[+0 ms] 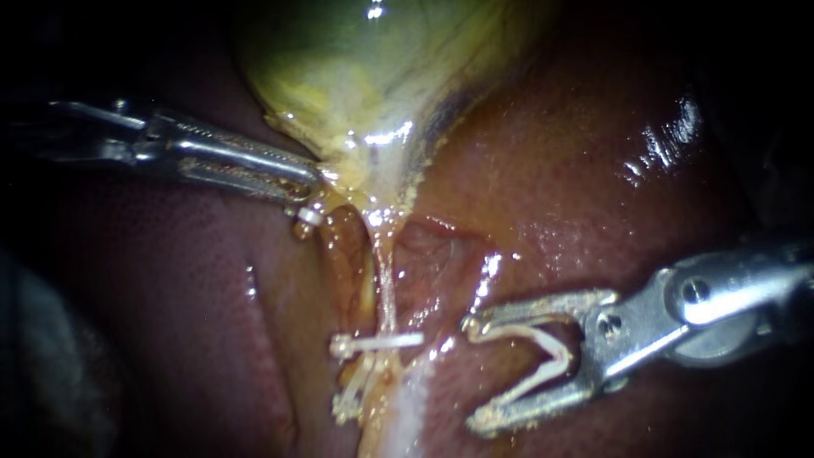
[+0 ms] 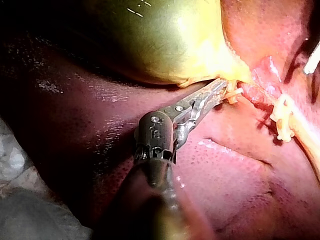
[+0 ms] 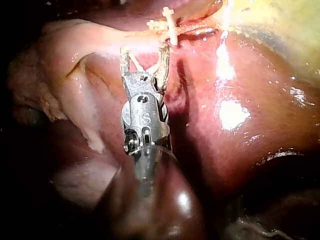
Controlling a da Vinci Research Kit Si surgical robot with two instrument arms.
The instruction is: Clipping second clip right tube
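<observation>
Left instrument [image 1: 309, 180]: pincer closed on gallbladder [image 1: 381, 76] neck, judged for tension.
Right tube [image 1: 387, 280]: at gallbladder's 6 o'clock, seated clip [image 1: 377, 342] across it.
Right instrument [image 1: 473, 373]: pincer spread, loaded clip [image 1: 560, 354] held, at tube's 4 o'clock, apart.

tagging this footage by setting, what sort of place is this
Probably a surgical bench setup: a left instrument and a right instrument carrying an open clip work close on a wet liver and gallbladder, and a white clip sits on a tube.
</observation>
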